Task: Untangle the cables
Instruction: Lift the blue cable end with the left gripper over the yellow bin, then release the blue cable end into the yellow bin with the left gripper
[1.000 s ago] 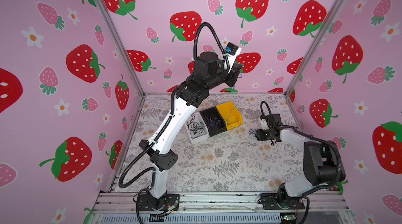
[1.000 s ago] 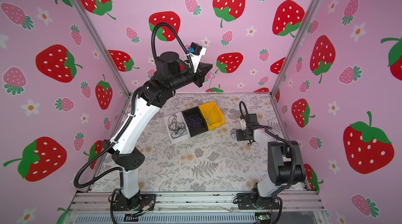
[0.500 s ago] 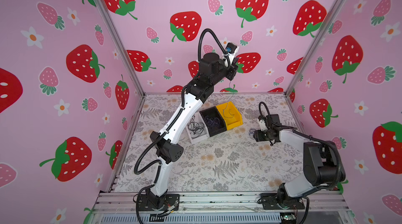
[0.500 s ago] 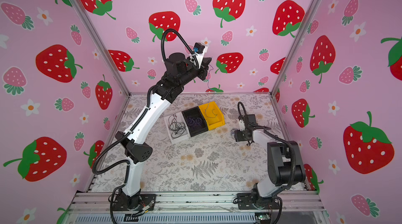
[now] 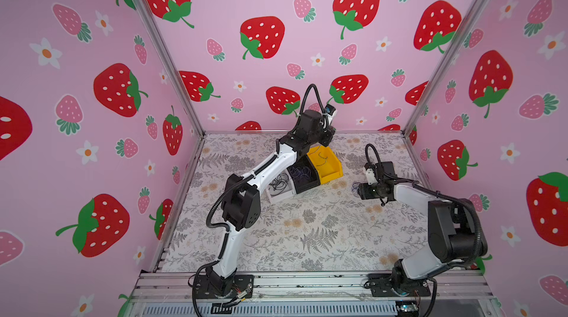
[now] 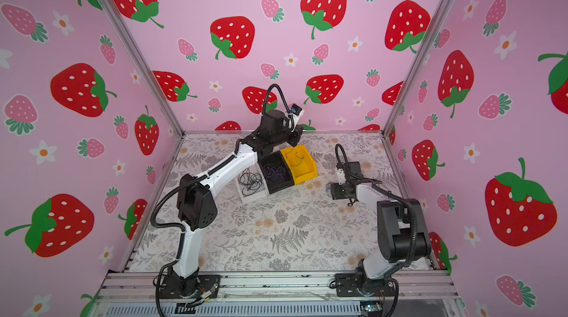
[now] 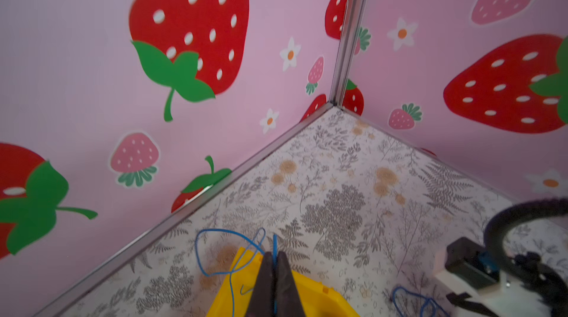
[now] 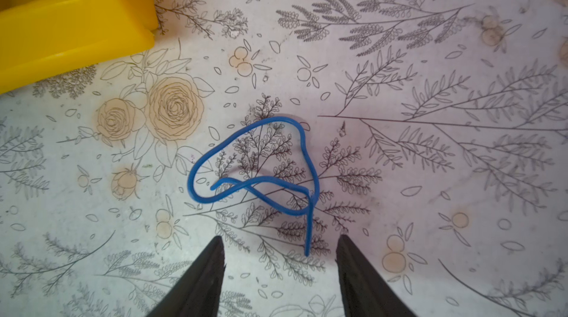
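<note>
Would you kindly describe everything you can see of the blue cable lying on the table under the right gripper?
The blue cable is a single thin, smooth, plastic-looking wire, bent into a loose loop that crosses itself twice. It lies free on the floral table covering, apparently arching slightly above it in places, judging by its shadow. One end points into the gap of the open right gripper, whose fingers stand on either side without touching it. The yellow bin sits apart from it.

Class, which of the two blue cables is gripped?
The cable above the yellow bin, pinched by the shut left gripper; the other cable lies loose before the open right gripper.
</note>
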You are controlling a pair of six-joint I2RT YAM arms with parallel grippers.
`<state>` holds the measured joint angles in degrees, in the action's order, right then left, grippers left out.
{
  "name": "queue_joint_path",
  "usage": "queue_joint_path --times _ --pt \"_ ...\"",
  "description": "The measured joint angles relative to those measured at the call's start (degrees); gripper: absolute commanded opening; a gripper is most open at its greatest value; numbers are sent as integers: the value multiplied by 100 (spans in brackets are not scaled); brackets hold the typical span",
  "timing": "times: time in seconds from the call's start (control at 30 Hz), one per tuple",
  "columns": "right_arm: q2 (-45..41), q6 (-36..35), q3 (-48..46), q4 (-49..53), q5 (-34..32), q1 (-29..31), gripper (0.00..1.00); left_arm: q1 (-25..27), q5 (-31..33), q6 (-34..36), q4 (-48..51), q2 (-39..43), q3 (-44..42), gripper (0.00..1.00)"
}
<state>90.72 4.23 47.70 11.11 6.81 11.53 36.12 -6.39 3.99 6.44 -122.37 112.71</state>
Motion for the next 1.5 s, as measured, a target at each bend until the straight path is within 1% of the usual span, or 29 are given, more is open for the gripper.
queue_joint_path --times 0.13,0.3,0.37,0.47,0.5,0.53,0.67,0.77,0.87,0.93,1.03,1.13,1.2,1.27,1.37,1.5 --pt "111 -4 15 -83 -55 0 57 63 35 -245 -295 369 -1067 0" --pt "463 -22 120 -103 -125 0 54 214 44 -481 -844 1185 -2221 0" --pt "505 -37 168 -131 -144 0 53 275 42 -540 -911 1388 -2328 0" --pt "555 -42 186 -184 -186 0 52 332 39 -588 -1001 1453 -2284 0" --pt "555 -39 188 -201 -197 0 52 352 39 -610 -990 1405 -2223 0" --pt "555 -39 188 -210 -210 0 50 363 39 -638 -981 1344 -2170 0" --pt "621 -46 245 -216 -249 0 46 369 138 -857 -898 1091 -2144 0" --pt "678 -48 291 -258 -256 0 43 407 284 -1034 -881 1147 -2461 0" --pt "704 -59 302 -293 -262 0 40 570 566 -1080 -896 1537 -3117 0" --pt "717 -63 306 -321 -271 0 39 719 702 -1143 -876 1814 -3394 0" --pt "721 -66 308 -341 -275 0 35 863 750 -1185 -914 1991 -3366 0" --pt "723 -70 308 -343 -275 0 31 831 750 -1202 -804 1779 -2918 0" --pt "723 -72 308 -345 -271 0 27 776 748 -1228 -739 1425 -2461 0" --pt "726 -72 308 -345 -271 0 26 717 748 -1285 -651 1093 -2140 0" --pt "726 -81 308 -350 -269 0 20 592 748 -1381 -337 542 -1674 0" --pt "728 -87 308 -356 -249 0 14 352 719 -1561 55 -48 -1283 0"
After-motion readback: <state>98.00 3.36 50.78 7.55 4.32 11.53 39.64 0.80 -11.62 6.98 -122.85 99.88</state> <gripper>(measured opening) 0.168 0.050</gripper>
